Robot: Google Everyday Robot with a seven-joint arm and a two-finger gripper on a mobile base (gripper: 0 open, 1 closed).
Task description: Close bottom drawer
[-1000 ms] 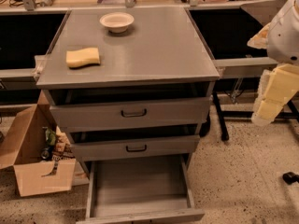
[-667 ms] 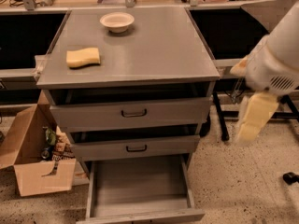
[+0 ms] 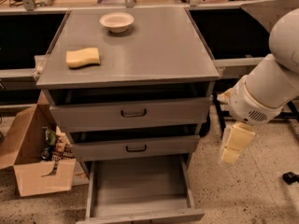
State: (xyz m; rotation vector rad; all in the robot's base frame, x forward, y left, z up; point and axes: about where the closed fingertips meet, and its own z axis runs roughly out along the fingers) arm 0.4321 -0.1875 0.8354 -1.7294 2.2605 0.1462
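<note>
The grey cabinet (image 3: pixel 208 104) is boxy and smooth, with a flat counter (image 3: pixel 159 45) on top. The bottom drawer (image 3: pixel 140 181) sits lowest in the cabinet and sticks far out toward the front. Its floor is flat, grey and bare, and its front is thin. The two drawers above it, the top one (image 3: pixel 93 115) and the middle one (image 3: pixel 103 149), each have a small black handle.

The claw (image 3: pixel 236 144) is pale yellow and blocky. It hangs to the right of the cabinet, apart from it. I cannot tell if it is open or closed.

On the counter sit a round white bowl (image 3: pixel 117 21) and a soft yellow sponge (image 3: pixel 83 57). A brown cardboard box (image 3: pixel 32 167) stands left of the cabinet.
</note>
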